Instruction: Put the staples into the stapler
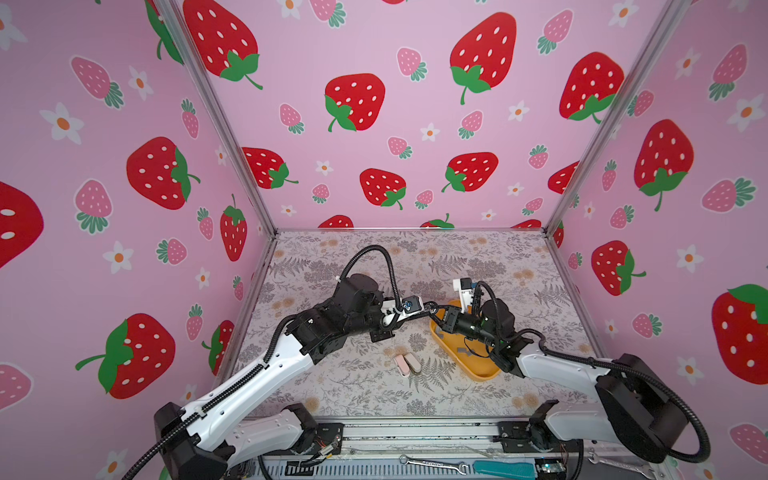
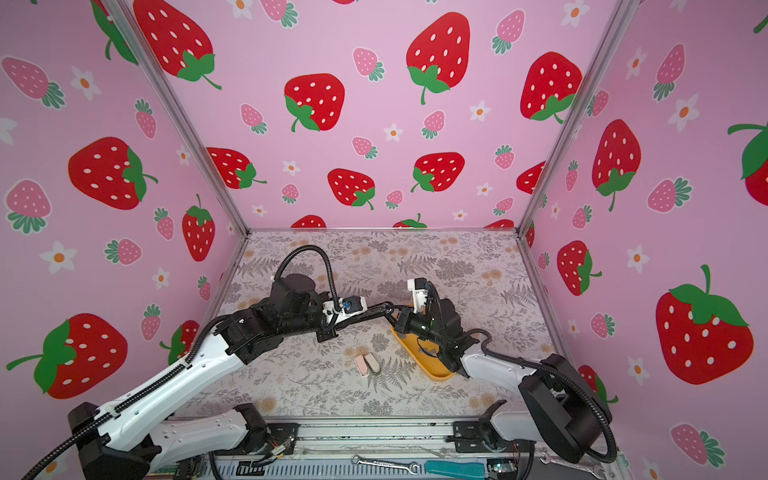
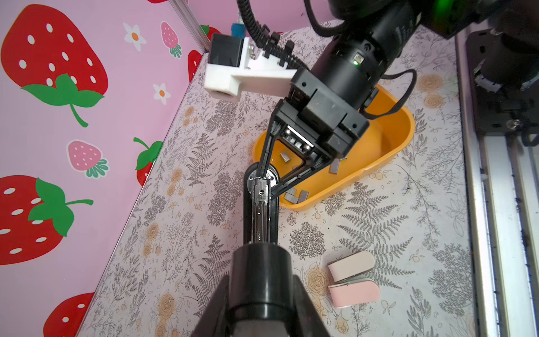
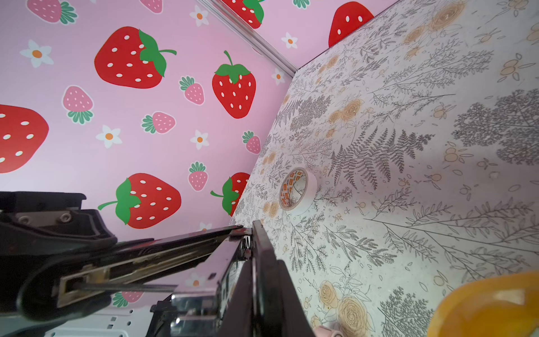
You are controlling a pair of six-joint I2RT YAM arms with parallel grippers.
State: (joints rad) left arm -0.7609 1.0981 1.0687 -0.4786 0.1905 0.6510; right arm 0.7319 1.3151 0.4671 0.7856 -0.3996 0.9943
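Pink walls printed with red and pink strawberries and white flowers are rising on three sides, the back one standing well beyond the left gripper and the right gripper. Silvery frame posts are running up the two far corners. Under both grippers a floor papered with grey ferns and tan flowers is lying flat in soft, even light.

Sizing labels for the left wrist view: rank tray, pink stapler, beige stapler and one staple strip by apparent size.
Largest: tray.
Next: pink stapler and beige stapler, alike, so unranked.
Smallest: staple strip.
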